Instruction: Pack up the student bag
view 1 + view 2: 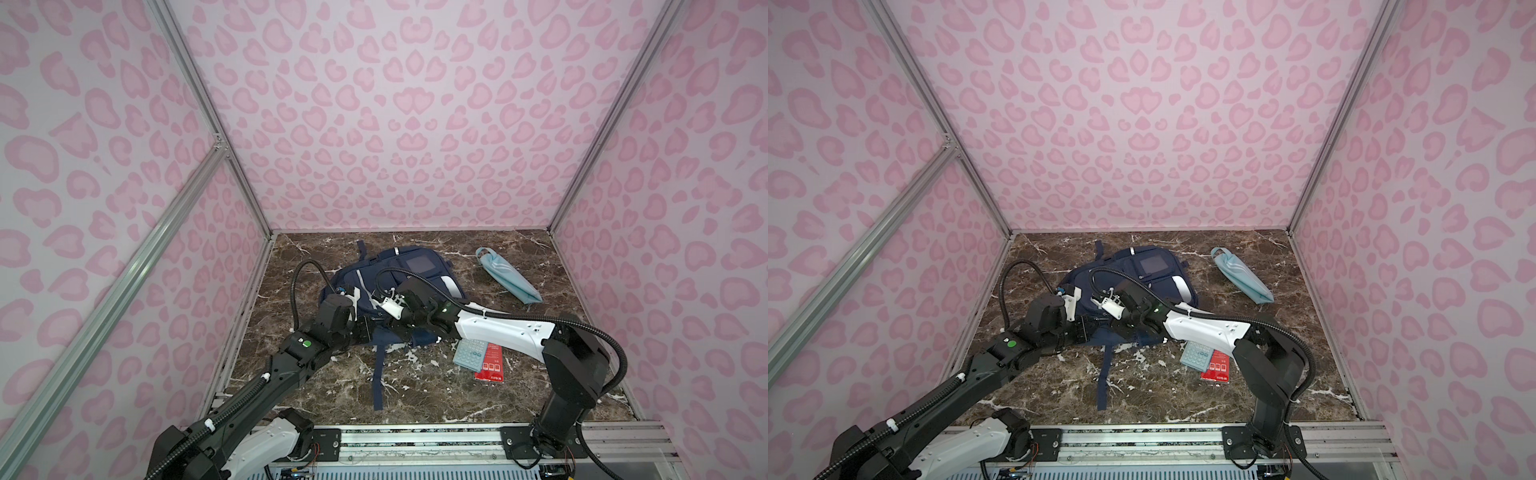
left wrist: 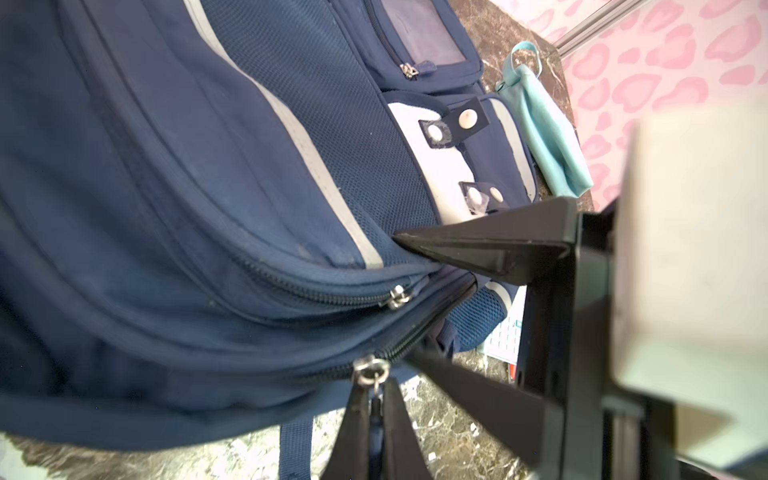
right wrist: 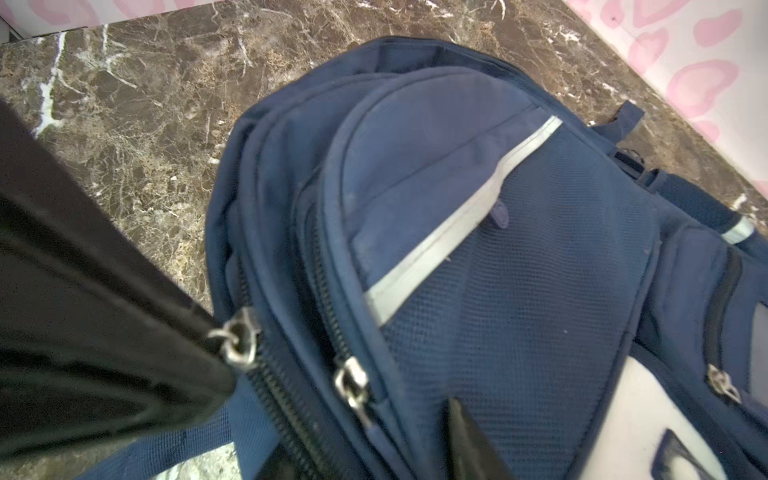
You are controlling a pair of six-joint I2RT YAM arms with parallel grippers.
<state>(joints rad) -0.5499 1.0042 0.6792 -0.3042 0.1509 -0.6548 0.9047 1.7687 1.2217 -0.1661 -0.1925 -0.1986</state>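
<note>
Tabletop of veined marble, with a navy backpack and 2 claws at its zippers.
The tabletop is glossy brown stone with white veins. The backpack is soft fabric with a mesh panel and pale stripes, and it lies flat in the middle toward the back, 1 strap trailing forward. A limp light-blue pouch lies well apart on its right. Near the bag's front right corner lies a flat red pack, with a pale-blue calculator and its grid of keys partly over it. The right claw has 2 black wedge-shaped fingers standing apart at the bag's near edge, clamped on it. The left claw is pinched together on a small metal zipper pull.
</note>
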